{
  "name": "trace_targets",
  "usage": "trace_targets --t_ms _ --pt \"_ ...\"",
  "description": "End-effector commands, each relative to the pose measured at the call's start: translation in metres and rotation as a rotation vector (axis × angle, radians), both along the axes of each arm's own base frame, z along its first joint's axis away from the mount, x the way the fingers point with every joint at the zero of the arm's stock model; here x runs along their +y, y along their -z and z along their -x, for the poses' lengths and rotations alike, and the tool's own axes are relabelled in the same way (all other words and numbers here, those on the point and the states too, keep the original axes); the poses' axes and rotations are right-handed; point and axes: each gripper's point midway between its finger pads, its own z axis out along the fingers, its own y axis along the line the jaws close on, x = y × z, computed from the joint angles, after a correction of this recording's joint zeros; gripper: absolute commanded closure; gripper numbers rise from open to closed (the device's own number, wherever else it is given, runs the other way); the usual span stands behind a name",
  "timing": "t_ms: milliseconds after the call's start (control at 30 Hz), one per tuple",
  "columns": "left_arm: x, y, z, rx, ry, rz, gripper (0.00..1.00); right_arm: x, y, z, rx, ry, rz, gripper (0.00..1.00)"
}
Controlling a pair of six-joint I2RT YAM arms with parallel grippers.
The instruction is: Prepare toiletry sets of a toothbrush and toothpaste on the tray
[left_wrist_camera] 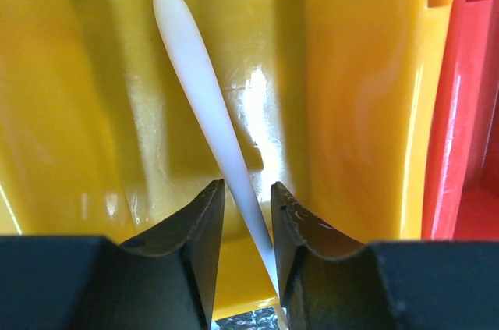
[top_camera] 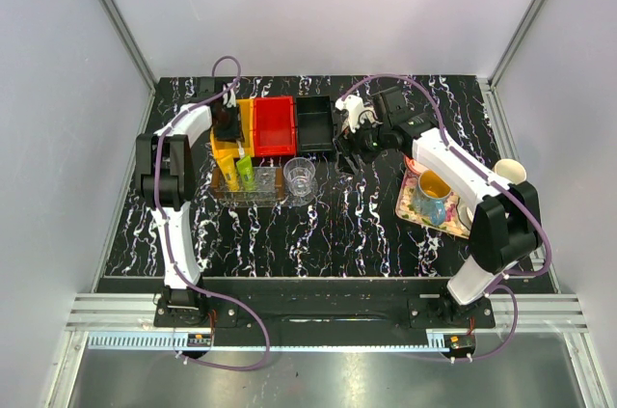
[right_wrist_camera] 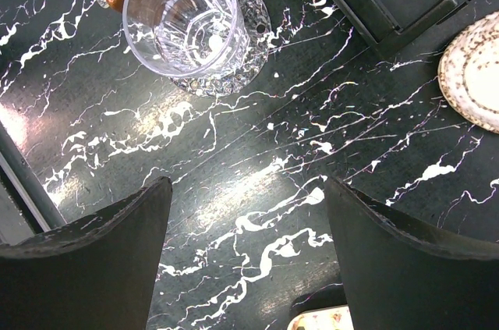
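1. Nearest to us, right of the clear tray (top_camera: pixel 265 198) and well apart from it, a patterned plate (top_camera: pixel 410 207) carries a blue mug (top_camera: pixel 432 198).

2. On the tray, the yellow toothpaste tube (top_camera: pixel 229 175) and the green toothpaste tube (top_camera: pixel 247 173) sit side by side on its left half. A clear glass (top_camera: pixel 300 176) stands on a round coaster just right of the tray.

3. Just beyond the tray's right end, the right gripper (right_wrist_camera: pixel 245 189) hangs over the marbled table (top_camera: pixel 366 230). Its jaws are spread wide and hold nothing.

4. Directly beyond the tray, three bins stand in a row:
- the yellow bin (left_wrist_camera: pixel 351 72) beyond its left half;
- the red bin (top_camera: pixel 273 125) beyond its middle;
- the black bin (top_camera: pixel 315 125) beyond its right end.

5. The left gripper (left_wrist_camera: pixel 248 189) reaches down into the yellow bin. Its jaws stand narrow and straddle the toothbrush (left_wrist_camera: pixel 207 104), a slim white stick slanting away from the fingertips inside that bin. In the left wrist view we see a sliver of yellow between the stick and one finger. Along the other finger the stick runs very close, and we cannot confirm contact. We therefore read the jaws as not clamped.

6. The toothbrush is in the yellow bin, beyond the tray, and not yet on it.
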Motion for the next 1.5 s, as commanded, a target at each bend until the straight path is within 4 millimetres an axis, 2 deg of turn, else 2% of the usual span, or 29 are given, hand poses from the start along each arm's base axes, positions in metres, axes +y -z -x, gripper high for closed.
trace_targets --t_ms 0,333,567,700,933,1033,1133,1167,1267,1300,1367,1400,1467 --pt "0.0 -0.02 -0.019 -0.063 -0.028 0.004 0.68 0.0 -0.021 -0.005 -0.082 -0.007 -0.03 0.15" --pt "-0.003 -0.019 -0.02 -0.059 -0.03 0.018 0.83 0.0 -0.02 -0.004 -0.079 -0.007 -0.03 0.16" --pt "-0.004 -0.026 -0.023 -0.073 -0.037 0.027 0.92 0.0 -0.017 -0.004 -0.075 -0.007 -0.028 0.16" --pt "-0.004 -0.035 -0.026 -0.088 -0.033 0.026 0.94 0.0 -0.016 -0.005 -0.073 -0.007 -0.028 0.16" --pt "-0.002 -0.065 -0.03 -0.148 -0.016 0.013 1.0 0.002 -0.019 -0.005 -0.076 -0.011 -0.034 0.16" --pt "-0.001 -0.084 -0.03 -0.188 -0.003 0.003 1.0 0.001 -0.022 -0.006 -0.085 -0.009 -0.034 0.15" --pt "0.0 -0.116 -0.031 -0.261 0.026 -0.004 1.0 0.001 -0.029 -0.008 -0.102 -0.009 -0.032 0.15" --pt "0.0 -0.135 -0.031 -0.308 0.043 -0.014 1.0 0.0 -0.029 -0.008 -0.102 -0.008 -0.028 0.15" --pt "0.002 -0.173 -0.034 -0.405 0.079 -0.042 1.0 0.0 -0.038 -0.01 -0.119 -0.01 -0.027 0.15" --pt "0.002 -0.197 -0.033 -0.453 0.087 -0.051 1.0 -0.001 -0.04 -0.011 -0.126 -0.009 -0.025 0.15" --pt "0.002 -0.217 -0.031 -0.497 0.123 -0.074 1.0 -0.001 -0.048 -0.013 -0.143 -0.008 -0.028 0.15" --pt "0.0 -0.239 -0.027 -0.539 0.144 -0.071 1.0 -0.001 -0.052 -0.014 -0.152 -0.006 -0.03 0.15" --pt "-0.004 -0.257 -0.021 -0.58 0.196 -0.075 1.0 0.0 -0.062 -0.016 -0.165 -0.001 -0.039 0.15"
